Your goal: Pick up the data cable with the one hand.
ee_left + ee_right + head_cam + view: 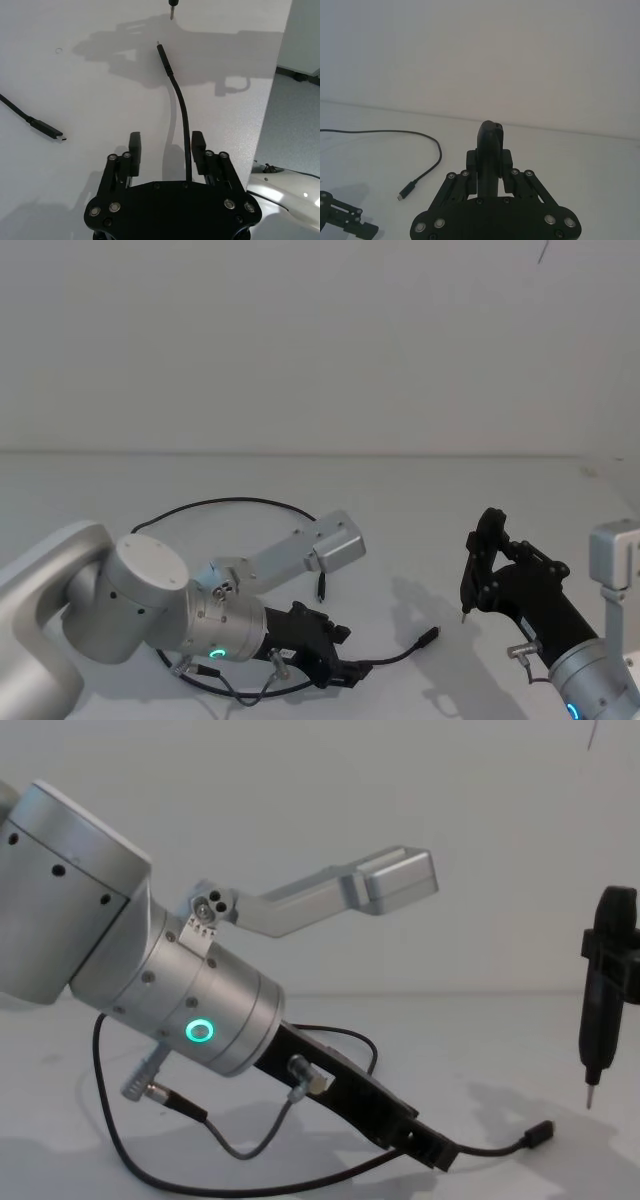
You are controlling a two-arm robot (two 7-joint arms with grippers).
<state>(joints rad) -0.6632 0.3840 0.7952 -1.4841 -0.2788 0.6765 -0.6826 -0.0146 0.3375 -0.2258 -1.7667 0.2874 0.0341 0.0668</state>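
Down low on the white surface (450, 500), the left gripper (166, 146) holds its jaws apart astride the data cable (181, 107), seemingly lined up to pinch it short of the plug (162, 51), the rest looping away behind, while the right gripper (489, 165) hovers aside, clamped on a pen-like tool (598, 990).

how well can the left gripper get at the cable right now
Probably yes: the left gripper is down at the table with its open fingers either side of the cable, nothing between them. The right gripper, holding a pen tool, is off to the side.
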